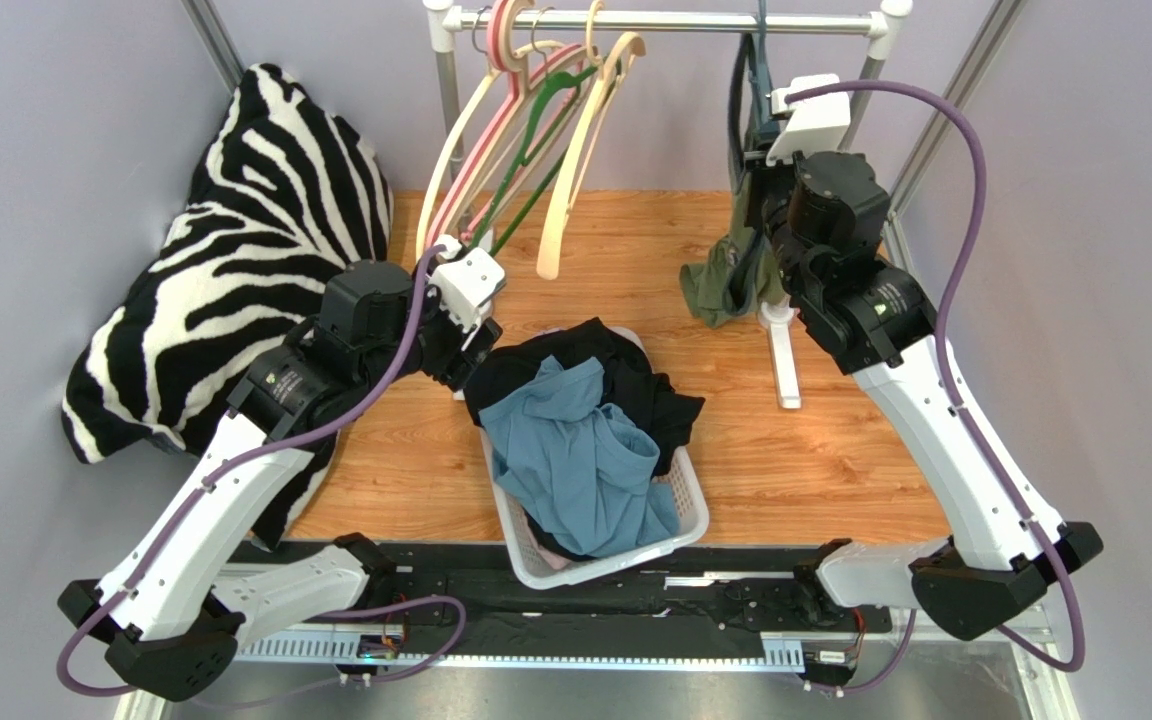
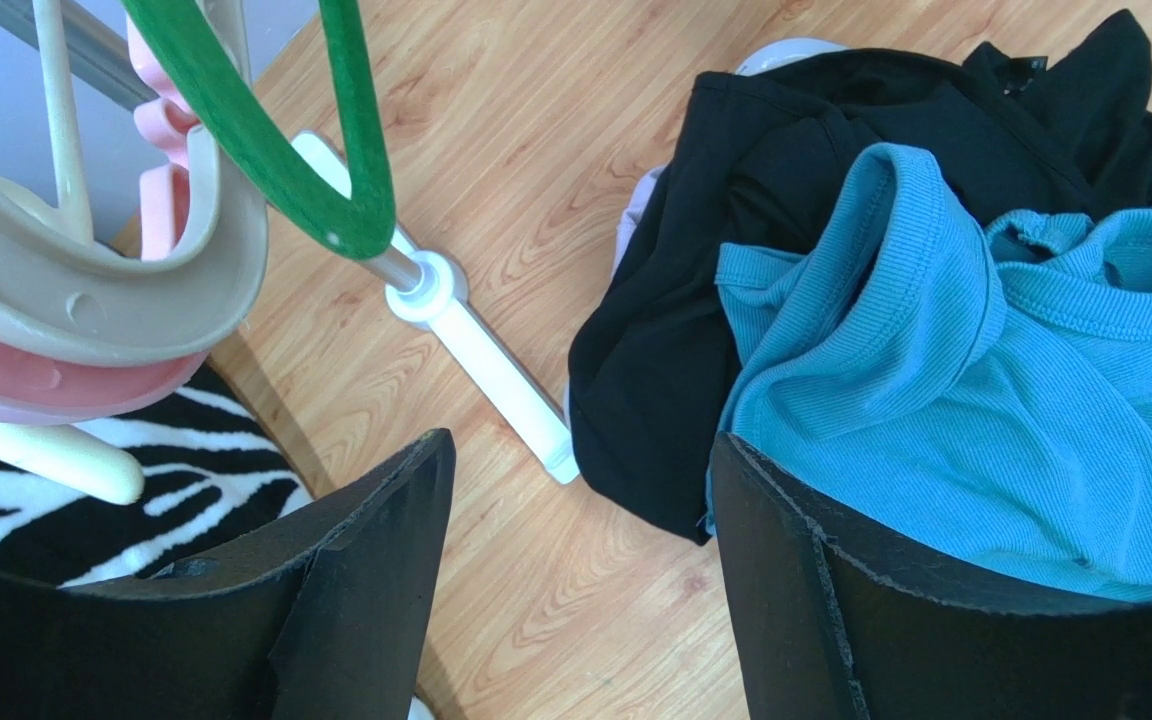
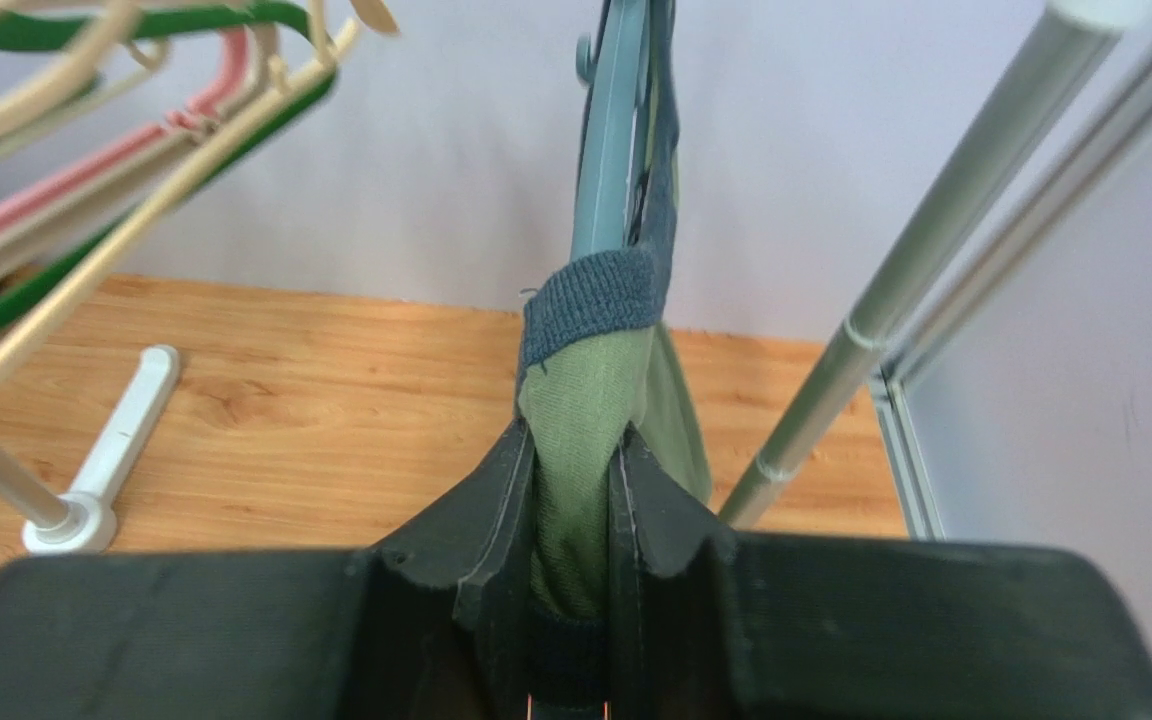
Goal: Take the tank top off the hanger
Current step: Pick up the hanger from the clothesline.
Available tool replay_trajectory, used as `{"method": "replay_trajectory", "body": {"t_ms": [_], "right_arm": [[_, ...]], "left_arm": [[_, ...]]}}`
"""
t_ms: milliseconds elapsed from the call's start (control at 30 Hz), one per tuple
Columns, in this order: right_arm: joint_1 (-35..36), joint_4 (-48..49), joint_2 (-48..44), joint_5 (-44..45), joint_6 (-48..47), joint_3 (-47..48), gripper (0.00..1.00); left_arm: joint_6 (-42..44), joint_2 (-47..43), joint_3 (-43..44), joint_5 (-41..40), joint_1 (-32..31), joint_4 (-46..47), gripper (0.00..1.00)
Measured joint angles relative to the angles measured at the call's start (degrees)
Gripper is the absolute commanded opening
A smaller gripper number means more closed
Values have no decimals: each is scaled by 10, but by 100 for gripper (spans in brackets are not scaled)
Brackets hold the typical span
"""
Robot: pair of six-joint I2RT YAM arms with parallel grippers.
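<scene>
An olive green tank top (image 1: 717,278) with dark trim hangs from a dark teal hanger (image 1: 748,90) on the rail at the back right. In the right wrist view the tank top (image 3: 590,405) runs up to the hanger (image 3: 612,135). My right gripper (image 3: 570,480) is shut on the green fabric just below the dark strap band; it shows in the top view (image 1: 778,248) beside the garment. My left gripper (image 2: 582,510) is open and empty above the wood floor, next to the basket's left side, seen in the top view (image 1: 455,353).
A white laundry basket (image 1: 680,518) holds black (image 1: 612,375) and blue (image 1: 582,458) clothes. Several empty hangers (image 1: 537,120) hang at the rail's left. A zebra cushion (image 1: 237,255) lies at left. White rack feet (image 1: 785,360) rest on the wood floor.
</scene>
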Motion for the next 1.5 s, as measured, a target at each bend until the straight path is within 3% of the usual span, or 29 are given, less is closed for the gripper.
{"method": "replay_trajectory", "body": {"t_ms": [233, 767, 933, 1167, 1500], "right_arm": [[-1, 42, -38, -74, -21, -22, 0], [-3, 144, -220, -135, 4, -251, 0], [-3, 207, -192, -141, 2, -260, 0], [-3, 243, -121, -161, -9, -193, 0], [-3, 262, -187, -164, -15, -202, 0]], "left_arm": [[0, -3, 0, 0, 3, 0, 71], [0, -7, 0, 2, 4, 0, 71], [0, -7, 0, 2, 5, 0, 71], [0, -7, 0, 2, 7, 0, 71], [0, 0, 0, 2, 10, 0, 71]]}}
